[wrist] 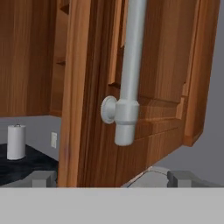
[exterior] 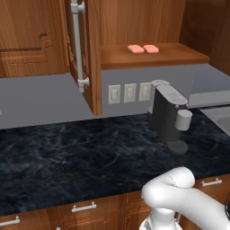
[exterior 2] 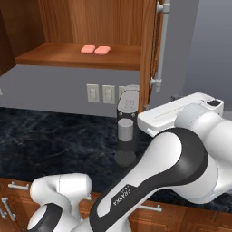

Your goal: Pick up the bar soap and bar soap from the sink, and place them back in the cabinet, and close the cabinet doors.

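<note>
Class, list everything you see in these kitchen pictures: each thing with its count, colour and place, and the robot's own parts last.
soaps: 2, salmon pink, side by side on the cabinet shelf
cabinet: 1, reddish-brown wood, on the wall above the counter
doors: 2, reddish-brown, both standing open
handles: 2, silver, upright on the doors
coffee machine: 1, dark grey, on the counter below the shelf
sockets: 3, off-white, on the grey wall
counter: 1, black marble
sink: 1, grey, at the right edge
paper roll: 1, white, on the counter, hand view
drawer pulls: several, silver, below the counter
arm: 1, white and dark
claw: 1, tips dark grey, apart, near the right door's handle
</note>
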